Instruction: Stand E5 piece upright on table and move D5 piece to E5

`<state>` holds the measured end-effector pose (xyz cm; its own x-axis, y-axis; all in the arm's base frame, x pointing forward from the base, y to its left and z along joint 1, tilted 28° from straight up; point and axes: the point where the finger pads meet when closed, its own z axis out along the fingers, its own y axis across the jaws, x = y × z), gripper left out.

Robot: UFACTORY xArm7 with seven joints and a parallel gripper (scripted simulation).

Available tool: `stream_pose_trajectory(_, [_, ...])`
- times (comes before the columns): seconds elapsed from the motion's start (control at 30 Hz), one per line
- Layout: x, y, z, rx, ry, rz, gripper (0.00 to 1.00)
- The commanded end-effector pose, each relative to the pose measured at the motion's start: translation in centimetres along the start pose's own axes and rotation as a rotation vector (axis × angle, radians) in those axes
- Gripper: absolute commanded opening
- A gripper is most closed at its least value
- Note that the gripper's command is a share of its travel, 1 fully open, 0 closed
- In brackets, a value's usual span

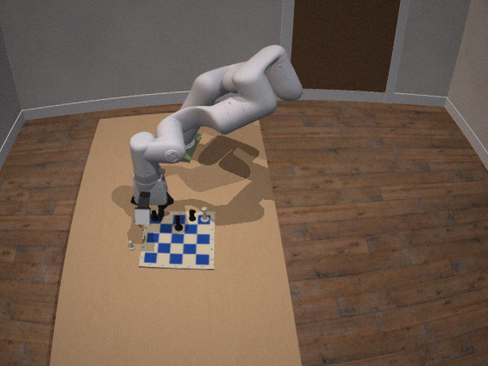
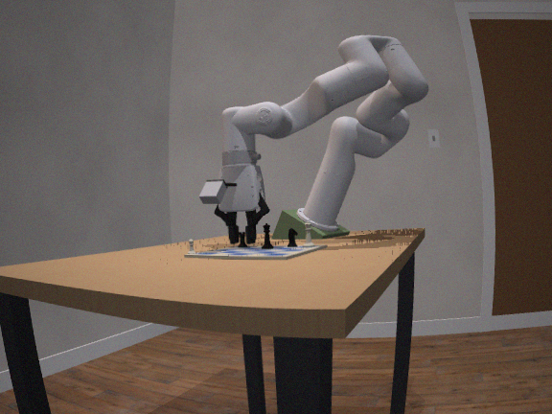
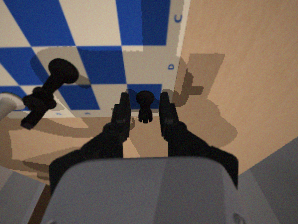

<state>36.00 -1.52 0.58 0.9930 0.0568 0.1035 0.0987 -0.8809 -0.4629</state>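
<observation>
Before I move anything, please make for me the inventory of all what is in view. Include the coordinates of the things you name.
Board (image 1: 176,268) (image 2: 237,257) (image 3: 182,37): one, blue and cream, on the table
King (image 1: 178,224) (image 2: 266,238) (image 3: 59,79): one, black, on the board
Knight (image 1: 192,215) (image 2: 292,238): one, black, between king and tall piece
Small piece (image 1: 155,216) (image 2: 242,241) (image 3: 145,102): one, black, corner square, between the jaws
Tall piece (image 1: 205,215) (image 2: 308,236) (image 3: 9,103): one, white, another corner square
Pawn-like piece (image 1: 131,245) (image 2: 191,246): one, white, beside the board
Table (image 1: 178,313) (image 2: 216,283) (image 3: 255,65): one, tan, under the board
Door (image 1: 345,47) (image 2: 517,168): one, brown, in the grey wall
Switch plate (image 2: 433,138): one, pale, on the wall
Floor (image 1: 373,212) (image 2: 201,364): one, brown wood, below
Wedge (image 1: 192,152) (image 2: 286,227): one, green, under the arm
Arm (image 1: 246,114) (image 2: 335,177): one, white, above the table
Camera-like box (image 1: 142,216) (image 2: 212,192): one, pale, beside the jaws
Jaws: one pair, black, apart around the small piece
</observation>
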Motion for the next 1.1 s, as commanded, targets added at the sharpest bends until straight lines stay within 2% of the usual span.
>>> stream_pose_trajectory(0.0, [0.1, 0.1, -0.1, -0.001, 0.003, 0.001, 0.37])
stream_pose_trajectory(0.17, [0.1, 0.1, -0.7, -0.001, 0.003, 0.001, 0.37])
stream_pose_trajectory(0.4, [0.1, 0.1, -3.5, -0.001, 0.003, 0.001, 0.37])
stream_pose_trajectory(0.47, [0.1, 0.1, -3.5, -0.001, 0.003, 0.001, 0.37])
stream_pose_trajectory(0.8, [0.1, 0.1, -8.3, -0.001, 0.003, 0.001, 0.37])
stream_pose_trajectory(1.07, [0.1, 0.1, -9.1, -0.001, 0.003, 0.001, 0.37])
